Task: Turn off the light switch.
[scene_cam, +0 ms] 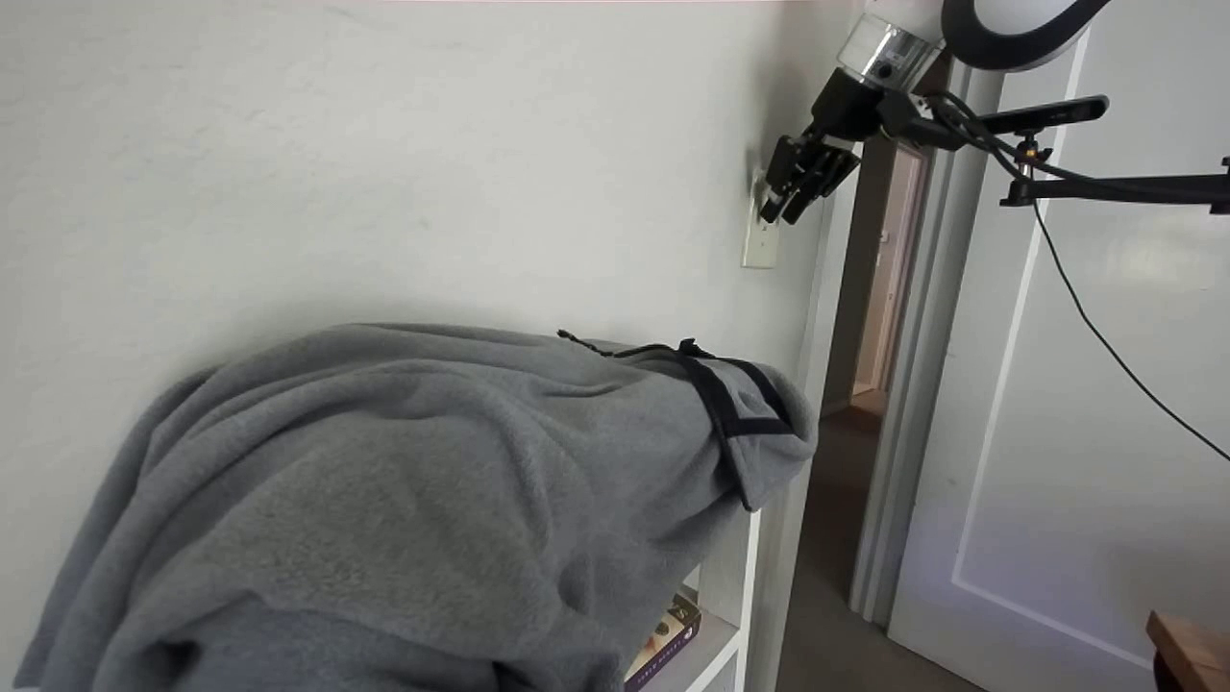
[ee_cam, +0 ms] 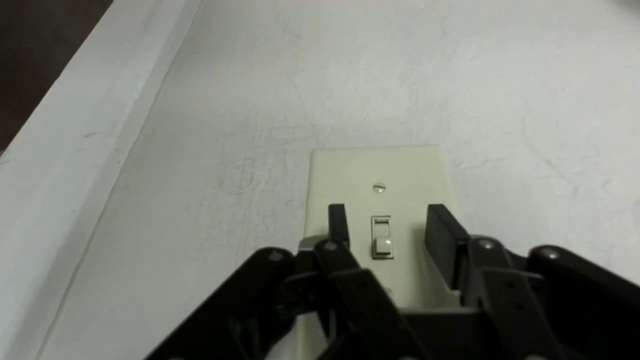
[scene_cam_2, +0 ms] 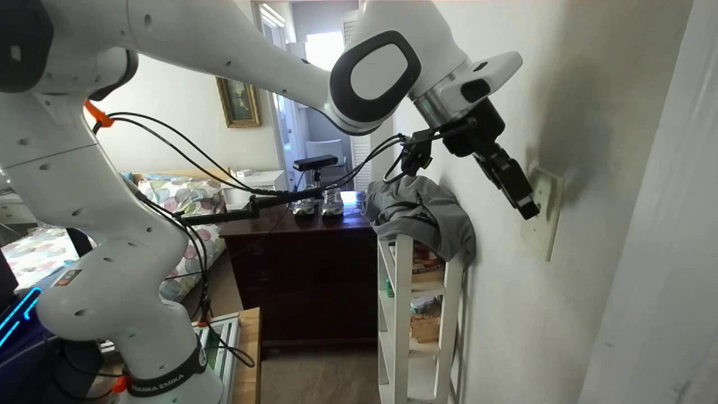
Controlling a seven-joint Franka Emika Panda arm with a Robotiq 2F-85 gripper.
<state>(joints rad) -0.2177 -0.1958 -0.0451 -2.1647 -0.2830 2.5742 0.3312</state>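
Note:
The light switch is a pale upright plate on the wall, seen in both exterior views (scene_cam: 760,248) (scene_cam_2: 542,238) and in the wrist view (ee_cam: 380,167). Its small toggle (ee_cam: 383,245) sits at the lower end of its slot in the wrist view. That view seems upside down, as the door frame lies on the opposite side there. My black gripper (ee_cam: 387,225) is open and empty, with one finger on each side of the toggle. In both exterior views, the gripper (scene_cam: 779,215) (scene_cam_2: 528,210) points down at the plate. Whether the fingertips touch the plate is not clear.
A door frame (scene_cam: 815,317) stands close beside the switch, with an open door (scene_cam: 1067,384) beyond. Below, a grey fleece (scene_cam: 432,481) covers a narrow white shelf (scene_cam_2: 401,320). A camera arm (scene_cam_2: 224,216) with loose cables extends near my arm. A dark dresser (scene_cam_2: 314,280) stands behind.

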